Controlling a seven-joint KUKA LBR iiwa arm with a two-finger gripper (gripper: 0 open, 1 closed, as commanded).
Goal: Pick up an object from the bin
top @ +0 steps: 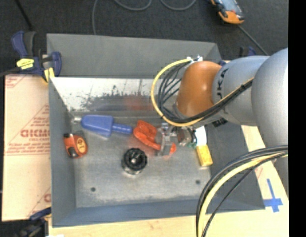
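My gripper [167, 143] hangs low near the middle of the bin, right of centre, under the orange wrist cover. Its metal fingers stand at the right end of an orange plastic clip-like thing [146, 134], touching or very close to it; whether that thing is between them I cannot tell. A black round knob [133, 160] lies just left and in front of the gripper. A small yellow block [204, 155] lies to its right.
A blue handle-shaped tool [102, 126] lies along the back wall at the left. An orange tape measure [75, 145] sits at the bin's left side. The arm and its cables cover the right rear of the bin.
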